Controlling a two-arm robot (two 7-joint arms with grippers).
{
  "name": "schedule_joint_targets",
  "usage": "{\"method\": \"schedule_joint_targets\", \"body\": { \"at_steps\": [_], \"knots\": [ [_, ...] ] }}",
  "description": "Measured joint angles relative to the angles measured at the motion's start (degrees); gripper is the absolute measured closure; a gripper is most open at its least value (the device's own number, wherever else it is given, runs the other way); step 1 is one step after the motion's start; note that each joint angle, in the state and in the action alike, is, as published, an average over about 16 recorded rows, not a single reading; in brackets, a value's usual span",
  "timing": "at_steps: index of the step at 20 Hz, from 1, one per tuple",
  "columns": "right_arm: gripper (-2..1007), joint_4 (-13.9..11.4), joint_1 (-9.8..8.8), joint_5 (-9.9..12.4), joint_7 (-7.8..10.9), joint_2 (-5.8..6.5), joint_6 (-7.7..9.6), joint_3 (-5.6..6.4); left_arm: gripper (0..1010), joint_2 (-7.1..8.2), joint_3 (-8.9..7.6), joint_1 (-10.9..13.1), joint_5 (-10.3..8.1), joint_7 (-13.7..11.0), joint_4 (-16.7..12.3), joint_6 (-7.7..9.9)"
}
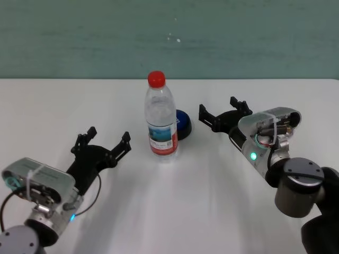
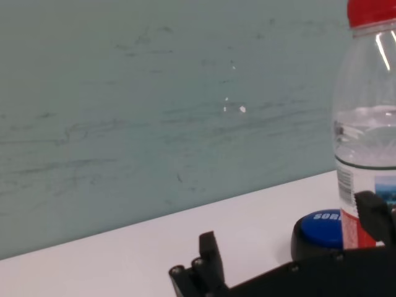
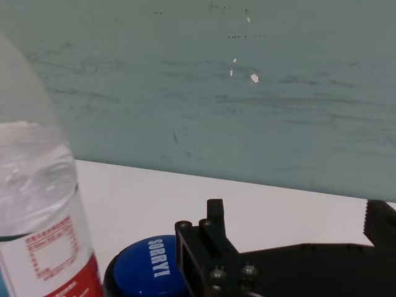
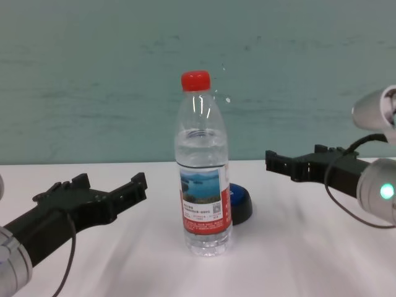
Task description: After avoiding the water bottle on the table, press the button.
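Approach is the step we judge in hand: our right end effector (image 1: 225,113), fingers spread, hovers beside the button (image 1: 183,125), which sits just behind the water bottle (image 1: 161,119) on the worktop (image 1: 212,190). Next, sideways entry. Left end effector (image 1: 103,140) idles open.

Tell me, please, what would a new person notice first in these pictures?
First the water bottle, standing upright mid-table with its red cap. Just behind it, partly hidden, sits the low blue button. The right gripper hovers open to the button's right; the left gripper is open too, left of the bottle.
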Motion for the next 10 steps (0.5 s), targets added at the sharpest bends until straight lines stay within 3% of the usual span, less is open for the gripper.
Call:
{"method": "schedule_joint_targets", "body": {
  "at_steps": [10],
  "knots": [
    [1, -5.61, -5.06, -0.10, -1.16, 0.08, -1.25, 0.57, 0, 0.00, 0.00, 0.00, 0.00, 0.00, 0.00, 0.00]
  ]
}}
